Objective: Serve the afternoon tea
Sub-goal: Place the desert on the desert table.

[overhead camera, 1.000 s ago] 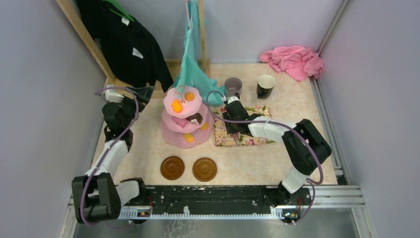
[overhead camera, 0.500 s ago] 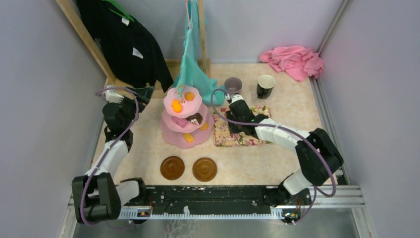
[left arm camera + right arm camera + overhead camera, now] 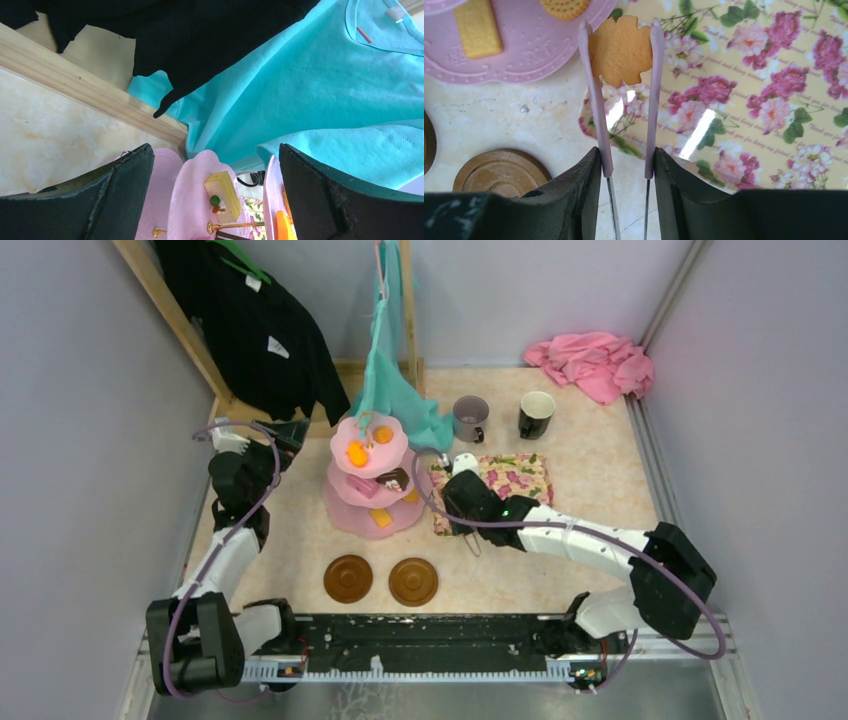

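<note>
The pink three-tier stand [image 3: 375, 502] stands left of centre and carries several small orange, yellow and brown cakes. My right gripper [image 3: 462, 502] [image 3: 626, 156] is shut on pink-tipped tongs [image 3: 595, 95]. The tongs pinch an orange scalloped cake [image 3: 621, 50] above the left edge of the floral tray [image 3: 749, 90], beside the stand's bottom tier [image 3: 524, 55]. My left gripper [image 3: 282, 432] [image 3: 215, 150] is open and empty, left of the stand's top, and faces a yellow cake [image 3: 223, 195]. The grey mug [image 3: 470, 417] and the black white-lined mug [image 3: 536, 413] stand behind the tray. Two brown discs [image 3: 348, 578] [image 3: 413, 581] lie near the front.
A teal fabric [image 3: 395, 380] hangs behind the stand and a black garment [image 3: 255, 320] hangs on the wooden frame at back left. A pink cloth [image 3: 595, 362] lies in the back right corner. Walls close in on both sides.
My right arm has pulled back from beside the grey mug toward the front, carrying the tongs to the tray's left edge by the stand. The left arm has barely moved.
</note>
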Controlling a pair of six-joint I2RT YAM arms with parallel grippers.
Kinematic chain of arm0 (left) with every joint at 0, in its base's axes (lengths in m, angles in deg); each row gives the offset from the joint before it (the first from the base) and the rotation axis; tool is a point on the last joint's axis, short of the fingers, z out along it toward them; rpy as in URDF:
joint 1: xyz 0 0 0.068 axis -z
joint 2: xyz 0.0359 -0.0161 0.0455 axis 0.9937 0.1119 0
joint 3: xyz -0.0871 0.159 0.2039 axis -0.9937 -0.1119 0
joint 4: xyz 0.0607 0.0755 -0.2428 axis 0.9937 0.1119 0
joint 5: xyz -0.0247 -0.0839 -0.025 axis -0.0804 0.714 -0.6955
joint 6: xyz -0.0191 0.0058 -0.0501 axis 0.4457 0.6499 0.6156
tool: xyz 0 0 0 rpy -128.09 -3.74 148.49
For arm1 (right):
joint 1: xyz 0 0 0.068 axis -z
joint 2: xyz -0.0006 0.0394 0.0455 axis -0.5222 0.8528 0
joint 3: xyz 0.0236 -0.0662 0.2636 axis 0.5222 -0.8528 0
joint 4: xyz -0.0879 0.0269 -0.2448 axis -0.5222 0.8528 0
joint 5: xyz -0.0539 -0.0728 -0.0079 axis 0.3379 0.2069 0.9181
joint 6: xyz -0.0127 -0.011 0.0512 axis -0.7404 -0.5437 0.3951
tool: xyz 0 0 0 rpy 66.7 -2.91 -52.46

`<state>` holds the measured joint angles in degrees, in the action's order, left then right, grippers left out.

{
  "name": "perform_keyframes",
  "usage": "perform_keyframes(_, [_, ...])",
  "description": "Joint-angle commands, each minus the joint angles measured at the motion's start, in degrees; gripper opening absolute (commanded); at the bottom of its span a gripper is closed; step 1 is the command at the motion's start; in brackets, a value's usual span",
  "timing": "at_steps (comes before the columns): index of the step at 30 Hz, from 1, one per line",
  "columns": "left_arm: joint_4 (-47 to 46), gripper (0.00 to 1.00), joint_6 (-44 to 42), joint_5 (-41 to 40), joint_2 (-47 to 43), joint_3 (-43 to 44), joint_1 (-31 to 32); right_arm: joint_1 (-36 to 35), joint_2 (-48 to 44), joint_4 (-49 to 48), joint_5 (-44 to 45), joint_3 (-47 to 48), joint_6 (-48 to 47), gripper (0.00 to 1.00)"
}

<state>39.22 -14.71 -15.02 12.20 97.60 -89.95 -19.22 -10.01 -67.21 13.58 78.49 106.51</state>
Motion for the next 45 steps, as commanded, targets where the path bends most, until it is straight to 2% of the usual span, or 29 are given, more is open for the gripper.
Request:
perform_keyframes(1, [-0.34, 0.99, 0.54, -1.93, -1.44, -0.67, 0.14, -6.36, -1.20, 2.40, 7.35, 2.95, 6.24, 0.35])
perform_keyframes(10, [0.56, 0.99, 0.99, -2.86, -1.75, -1.05, 0.17, -17.05, 5.99, 5.73, 11.74, 10.25, 14.33, 0.34])
perform_keyframes(19, [1.35, 0.99, 2.36, -3.86, -1.47, -1.62, 0.15, -22.84, 17.02, 5.82, 13.14, 21.22, 17.70, 0.32])
perform_keyframes(23, [1.84, 0.99, 2.59, -4.61, -2.27, -1.70, 0.09, -23.72, 24.62, 7.98, 12.42, 27.76, 19.00, 0.32])
perform_keyframes(35, [3.32, 0.99, 4.00, -8.41, -5.28, -3.02, -0.20, -23.81, 38.16, 10.71, 11.11, 43.40, 22.86, 0.31])
perform_keyframes(45, [15.04, 0.99, 4.54, -20.61, -11.06, -1.72, -1.21, -23.21, 48.49, 19.00, 12.05, 58.38, 26.48, 0.31])
